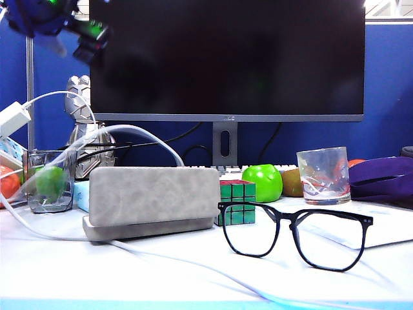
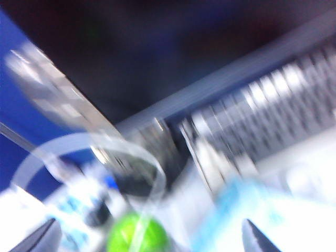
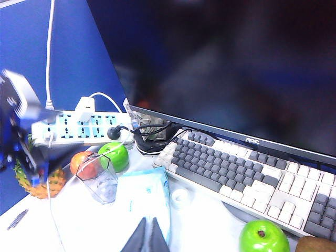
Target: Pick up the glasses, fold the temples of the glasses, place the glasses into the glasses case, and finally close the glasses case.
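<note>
Black glasses (image 1: 295, 234) upright on counter (image 1: 161, 278), lenses facing camera, long axis left-right.
Case (image 1: 153, 201) shut, just left, parallel. Left gripper (image 2: 152, 239) released, raised; right gripper (image 3: 148, 237) clenched, empty.

wall (image 1: 387, 84): blue partition | table (image 1: 77, 271): white | monitor (image 1: 226, 58): dark

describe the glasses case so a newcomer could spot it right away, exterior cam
Start at the big black monitor and drop to the white table below its left half. The case is the grey suede-looking oblong box there, lid shut, left of the Rubik's cube and the glasses. It is the only grey block and wider than the cube.
</note>
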### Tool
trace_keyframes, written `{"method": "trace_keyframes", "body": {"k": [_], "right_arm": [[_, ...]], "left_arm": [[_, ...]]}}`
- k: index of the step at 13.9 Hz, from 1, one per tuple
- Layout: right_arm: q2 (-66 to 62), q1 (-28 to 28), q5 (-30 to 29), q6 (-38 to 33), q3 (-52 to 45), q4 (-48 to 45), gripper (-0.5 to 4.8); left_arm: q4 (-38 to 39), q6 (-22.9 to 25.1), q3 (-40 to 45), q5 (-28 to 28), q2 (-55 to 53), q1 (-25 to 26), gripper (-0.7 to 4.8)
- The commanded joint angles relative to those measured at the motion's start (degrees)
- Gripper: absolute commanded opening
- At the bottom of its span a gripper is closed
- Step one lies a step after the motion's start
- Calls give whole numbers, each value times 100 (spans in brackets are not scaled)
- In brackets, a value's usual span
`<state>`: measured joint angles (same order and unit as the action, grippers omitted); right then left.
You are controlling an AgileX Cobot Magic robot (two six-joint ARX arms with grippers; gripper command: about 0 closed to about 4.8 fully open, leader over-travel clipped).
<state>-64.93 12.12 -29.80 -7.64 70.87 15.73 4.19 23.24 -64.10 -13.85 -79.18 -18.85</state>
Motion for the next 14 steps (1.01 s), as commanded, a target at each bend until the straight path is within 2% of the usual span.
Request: {"method": "trace_keyframes", "body": {"k": [1,2,3,6,8,9,12,14], "right_arm": [[22,13,-39,17,20,-96,-5],[22,13,-90,17,20,-96,-5],[22,13,-103,17,20,-96,-5],[22,13,-101,17,20,-98,-5],[22,13,-98,20,20,-98,-5],[22,13,-101,17,20,-98,-5],[22,13,-101,17,20,-101,-5],[22,13,-105,17,20,-98,-5]], "left_arm": [[267,-144,-15,879,15,-2,435],[431,-142,-15,1467,15,-2,385],[664,-142,-15,2129,15,-2,367],[1700,-140,-13,4872,13,-2,367],[2341,-140,-9,6236,-7,-4,367],[2485,-140,-2,6365,-48,-9,367],[2529,-120,0,6376,-533,-660,367],[2389,-118,0,5825,-820,-1054,367]]}}
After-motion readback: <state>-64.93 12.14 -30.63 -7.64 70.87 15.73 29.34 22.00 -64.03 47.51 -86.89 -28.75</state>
